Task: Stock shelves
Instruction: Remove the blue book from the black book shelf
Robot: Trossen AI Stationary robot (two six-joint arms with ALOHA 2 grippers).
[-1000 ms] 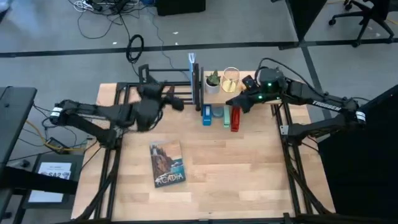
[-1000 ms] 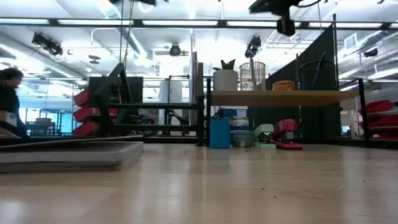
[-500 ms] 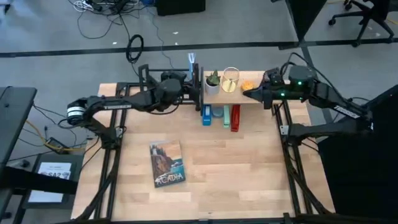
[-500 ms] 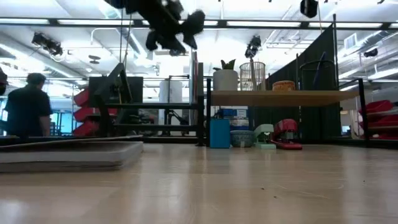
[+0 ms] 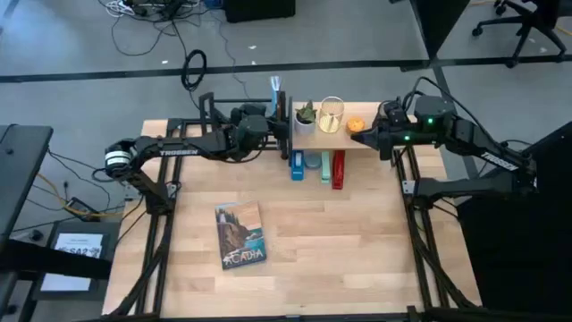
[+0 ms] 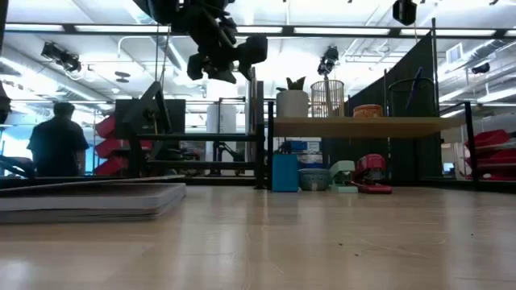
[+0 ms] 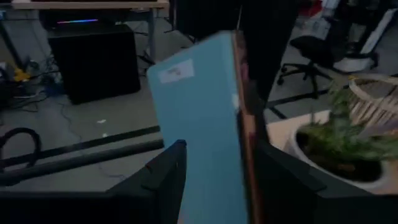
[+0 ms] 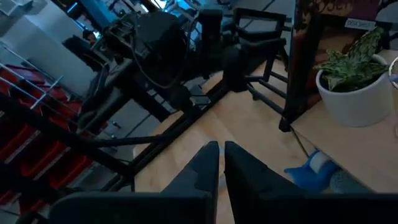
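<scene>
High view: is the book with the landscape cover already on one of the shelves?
No, the book lies flat on the bare tabletop, apart from the wooden shelf and black rack.

The book (image 5: 240,235) reads "ACADIA"; left arm (image 5: 179,150), "TROSSEN".

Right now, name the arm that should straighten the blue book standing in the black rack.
Left. The left gripper is at the black rack, the blue book between its fingers. The right gripper, nearly shut, waits above the right part of the wooden shelf.
</scene>
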